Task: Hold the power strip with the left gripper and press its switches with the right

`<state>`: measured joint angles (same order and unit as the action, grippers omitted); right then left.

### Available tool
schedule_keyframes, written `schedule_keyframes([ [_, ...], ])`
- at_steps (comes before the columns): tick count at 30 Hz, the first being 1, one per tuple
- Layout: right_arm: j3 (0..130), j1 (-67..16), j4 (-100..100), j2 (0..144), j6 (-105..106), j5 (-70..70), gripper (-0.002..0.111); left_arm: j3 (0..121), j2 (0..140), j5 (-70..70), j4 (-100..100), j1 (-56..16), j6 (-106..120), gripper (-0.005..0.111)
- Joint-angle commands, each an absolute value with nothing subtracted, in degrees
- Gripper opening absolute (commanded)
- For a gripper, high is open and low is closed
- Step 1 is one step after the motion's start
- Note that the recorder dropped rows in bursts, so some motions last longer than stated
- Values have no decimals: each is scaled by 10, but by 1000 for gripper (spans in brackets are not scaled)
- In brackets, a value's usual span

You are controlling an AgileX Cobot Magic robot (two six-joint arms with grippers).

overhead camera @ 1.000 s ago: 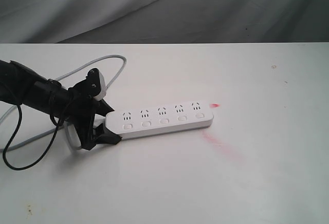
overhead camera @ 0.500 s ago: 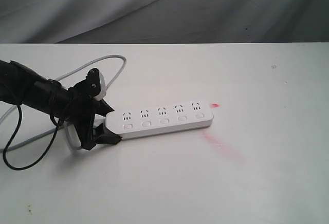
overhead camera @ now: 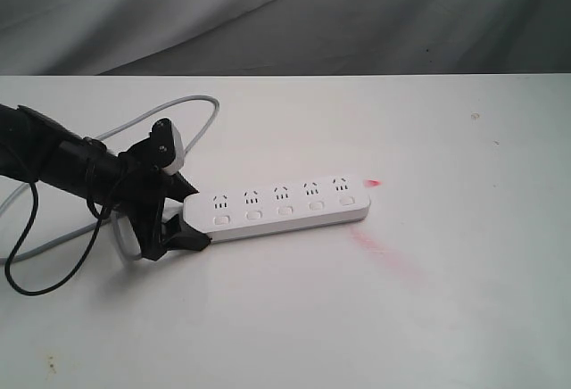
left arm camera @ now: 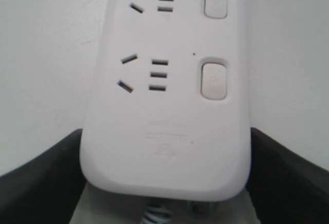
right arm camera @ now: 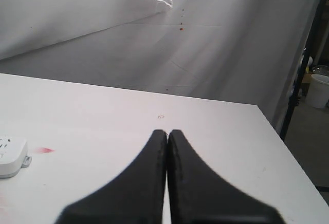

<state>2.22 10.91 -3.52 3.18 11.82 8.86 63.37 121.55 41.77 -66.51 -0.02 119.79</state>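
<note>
The white power strip point(overhead camera: 285, 206) lies flat on the white table point(overhead camera: 446, 300), slanting up toward the right. Its five switches point(overhead camera: 285, 210) form a row below the sockets; two switches point(left arm camera: 214, 80) show in the left wrist view. My left gripper point(overhead camera: 192, 214) is shut on the strip's cord end, with one black finger point(left arm camera: 46, 183) against each long side of the power strip point(left arm camera: 169, 111). My right gripper point(right arm camera: 167, 132) is shut with nothing in it, above the table well off the strip's far end point(right arm camera: 10, 154). It is outside the exterior view.
The strip's grey cord point(overhead camera: 196, 103) loops behind the left arm toward the left edge. A thin black cable point(overhead camera: 27, 264) hangs from that arm in a loop. A small red mark point(overhead camera: 373, 183) and a pink smear point(overhead camera: 384, 251) stain the table near the strip's right end.
</note>
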Motion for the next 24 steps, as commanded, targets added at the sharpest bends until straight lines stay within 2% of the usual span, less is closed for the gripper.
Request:
schedule_keyframes([
  [1,18,114,-29,28,116,82,0,637,1216,368,-699,-2,1120,59],
  [12,18,114,-29,28,116,82,0,637,1216,349,-707,-2,1079,62],
  [20,18,114,-29,28,116,82,0,637,1216,411,-696,-2,1122,62],
  [22,18,114,-29,28,116,82,0,637,1216,432,-675,-2,1149,70],
  [24,18,114,-29,28,116,82,0,637,1216,458,-643,-2,1176,82],
])
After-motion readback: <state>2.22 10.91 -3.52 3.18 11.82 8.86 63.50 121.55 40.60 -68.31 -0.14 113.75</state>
